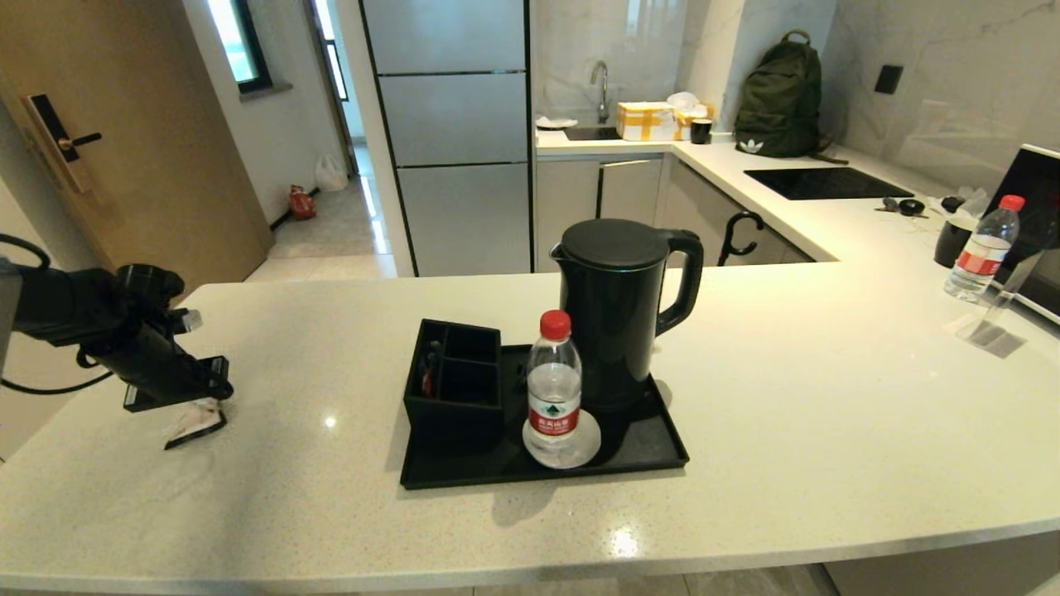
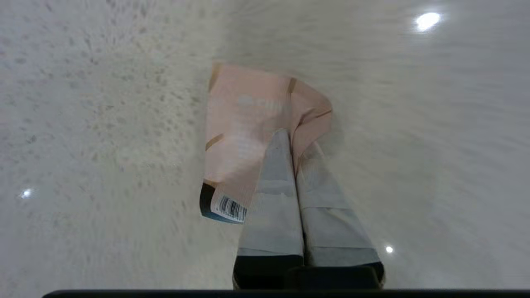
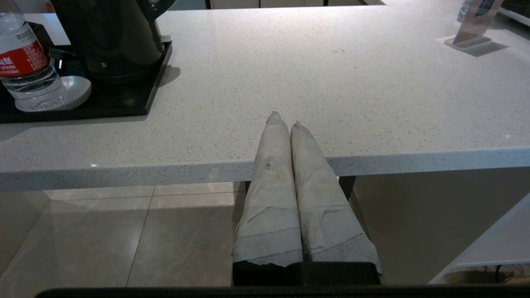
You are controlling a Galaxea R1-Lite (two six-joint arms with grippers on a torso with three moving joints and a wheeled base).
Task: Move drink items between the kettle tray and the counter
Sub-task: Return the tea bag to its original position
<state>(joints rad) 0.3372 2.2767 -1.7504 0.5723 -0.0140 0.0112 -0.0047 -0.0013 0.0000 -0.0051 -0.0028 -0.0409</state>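
The pinkish-beige sachet [image 2: 244,120] with a barcode corner is pinched at one edge between the taped fingers of my left gripper [image 2: 296,140], which is shut on it. In the head view this gripper [image 1: 199,410] holds the sachet [image 1: 189,426] low over the far left of the pale speckled counter [image 1: 828,397], well left of the tray. The black kettle [image 1: 617,306] stands upright on the black kettle tray [image 1: 638,451] at the middle. My right gripper [image 3: 285,120] is shut on nothing, parked higher than the counter's front edge, right of the tray [image 3: 124,103].
On the tray stand a black divided box [image 1: 454,381] and a red-capped water bottle [image 1: 554,385] on a white coaster. A second bottle [image 1: 983,248] and a clear stand sit at the far right. A backpack and hob lie on the back counter.
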